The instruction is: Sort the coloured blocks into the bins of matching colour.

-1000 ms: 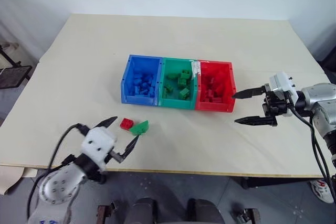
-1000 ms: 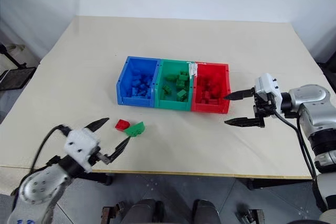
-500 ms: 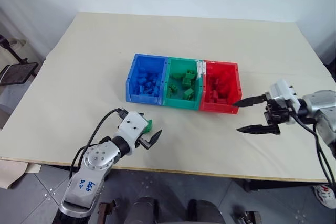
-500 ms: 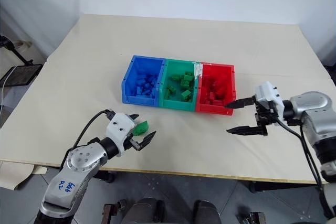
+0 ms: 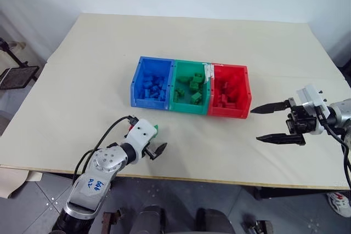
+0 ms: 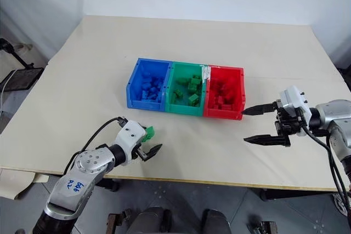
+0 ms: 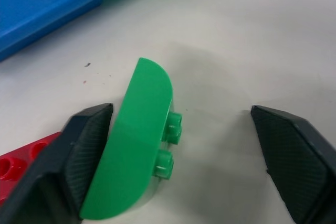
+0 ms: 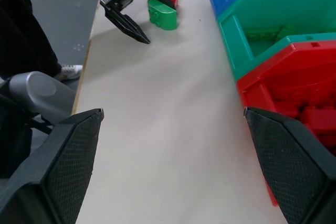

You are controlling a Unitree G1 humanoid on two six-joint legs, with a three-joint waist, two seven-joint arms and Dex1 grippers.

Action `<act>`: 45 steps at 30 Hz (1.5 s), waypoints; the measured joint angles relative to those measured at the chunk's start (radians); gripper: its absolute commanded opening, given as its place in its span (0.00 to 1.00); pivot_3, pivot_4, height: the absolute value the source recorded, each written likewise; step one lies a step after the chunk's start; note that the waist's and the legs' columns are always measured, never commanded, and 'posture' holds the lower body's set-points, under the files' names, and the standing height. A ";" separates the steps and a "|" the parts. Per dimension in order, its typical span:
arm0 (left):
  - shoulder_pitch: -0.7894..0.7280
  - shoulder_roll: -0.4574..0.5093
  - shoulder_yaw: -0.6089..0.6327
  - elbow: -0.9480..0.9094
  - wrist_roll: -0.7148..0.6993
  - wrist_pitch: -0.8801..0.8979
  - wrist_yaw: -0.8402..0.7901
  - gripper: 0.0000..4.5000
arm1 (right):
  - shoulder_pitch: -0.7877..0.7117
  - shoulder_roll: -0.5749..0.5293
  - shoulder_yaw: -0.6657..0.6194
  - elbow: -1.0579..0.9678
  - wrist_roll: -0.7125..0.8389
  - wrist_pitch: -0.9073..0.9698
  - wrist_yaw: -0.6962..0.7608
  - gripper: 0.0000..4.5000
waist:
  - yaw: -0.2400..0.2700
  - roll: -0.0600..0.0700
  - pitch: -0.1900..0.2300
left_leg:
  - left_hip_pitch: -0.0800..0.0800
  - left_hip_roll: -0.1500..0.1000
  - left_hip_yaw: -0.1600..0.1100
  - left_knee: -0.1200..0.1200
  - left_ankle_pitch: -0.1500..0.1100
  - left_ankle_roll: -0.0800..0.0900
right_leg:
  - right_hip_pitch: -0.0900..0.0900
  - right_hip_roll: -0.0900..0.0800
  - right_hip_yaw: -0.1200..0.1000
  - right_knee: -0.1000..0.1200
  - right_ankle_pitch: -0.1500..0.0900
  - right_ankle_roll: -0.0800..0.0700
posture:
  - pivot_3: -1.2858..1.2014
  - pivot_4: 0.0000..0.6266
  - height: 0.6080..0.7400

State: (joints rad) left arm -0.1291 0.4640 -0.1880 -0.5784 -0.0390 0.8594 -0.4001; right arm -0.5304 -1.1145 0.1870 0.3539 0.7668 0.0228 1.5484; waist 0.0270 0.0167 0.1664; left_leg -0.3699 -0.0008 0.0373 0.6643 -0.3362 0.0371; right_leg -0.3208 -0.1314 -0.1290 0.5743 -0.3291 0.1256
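Note:
A green block with a curved side (image 7: pixel 136 145) lies on the table between the fingers of my left gripper (image 7: pixel 181 116). The gripper is open: one finger touches the block's curved back and the other stands well clear of its studs. A small red block (image 7: pixel 16 163) sits just beside that finger. In the head view the left gripper (image 5: pixel 152 142) is near the table's front edge, with the green block (image 6: pixel 148 132) showing past it. The blue bin (image 5: pixel 134 86), green bin (image 5: pixel 189 109) and red bin (image 5: pixel 227 112) stand in a row mid-table, each holding several blocks of its colour. My right gripper (image 5: pixel 255 124) hovers open and empty just right of the red bin.
The table's front edge (image 5: pixel 192 178) runs just behind my left gripper, with floor below it. A black stand (image 5: pixel 13 75) is off the table's left side. Bare tabletop lies between the bins and both grippers.
My left gripper came forward and down over the green block, which now sits between its fingers. The right gripper drew slightly away from the red bin.

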 measured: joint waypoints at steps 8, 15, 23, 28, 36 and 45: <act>-0.012 -0.028 0.004 0.003 -0.013 0.026 0.009 0.26 | 0.011 0.004 -0.043 -0.003 -0.023 0.014 0.000 1.00 | 0.000 0.000 0.000 | 0.000 0.000 0.000 0.000 0.000 0.000 | 0.000 0.000 0.000 0.000 0.000 0.000 | 0.52 0.24 1.00; -0.127 -0.100 0.012 0.057 -0.025 -0.116 0.011 0.20 | 0.084 -0.001 -0.103 -0.056 0.059 0.025 0.000 1.00 | 0.011 0.000 0.000 | -0.001 -0.001 0.000 0.001 0.000 0.001 | 0.000 0.000 0.000 0.000 0.000 0.001 | 0.52 0.24 1.00; -0.301 -0.258 0.012 0.274 -0.021 -0.284 0.075 0.20 | 0.216 -0.001 -0.197 -0.132 0.122 0.022 0.000 1.00 | 0.027 -0.001 0.000 | -0.001 -0.003 0.001 0.001 0.001 0.003 | 0.000 0.002 -0.003 0.001 0.001 0.003 | 0.52 0.24 1.00; -0.439 -0.312 0.006 0.462 0.006 -0.392 0.102 0.20 | 0.263 0.073 -0.316 -0.211 0.121 0.037 -0.005 1.00 | 0.028 -0.001 0.000 | -0.001 -0.003 0.001 0.001 0.001 0.003 | 0.000 0.003 -0.005 0.002 0.002 0.003 | 0.52 0.24 1.00; -0.673 -0.395 0.001 0.902 0.020 -0.662 0.067 0.20 | 0.272 0.210 -0.430 -0.285 0.110 0.069 -0.100 1.00 | 0.029 -0.003 0.001 | -0.001 -0.004 0.002 0.001 0.002 0.003 | -0.001 0.004 -0.009 0.003 0.002 0.004 | 0.52 0.24 1.00; -0.810 -0.420 0.033 1.244 0.021 -0.858 0.031 0.70 | 0.271 0.200 -0.476 -0.145 -0.058 0.058 -0.148 1.00 | 0.028 -0.004 0.002 | 0.000 -0.005 0.004 0.001 0.002 0.004 | -0.003 0.004 -0.010 0.009 0.002 0.005 | 0.52 0.24 1.00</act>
State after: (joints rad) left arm -0.9388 0.0439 -0.1549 0.6653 -0.0183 0.0015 -0.3691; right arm -0.2592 -0.9141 -0.2891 0.2086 0.7090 0.0806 1.4000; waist 0.0547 0.0129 0.1681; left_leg -0.3700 -0.0061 0.0409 0.6649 -0.3340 0.0414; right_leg -0.3240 -0.1278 -0.1393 0.5829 -0.3267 0.1304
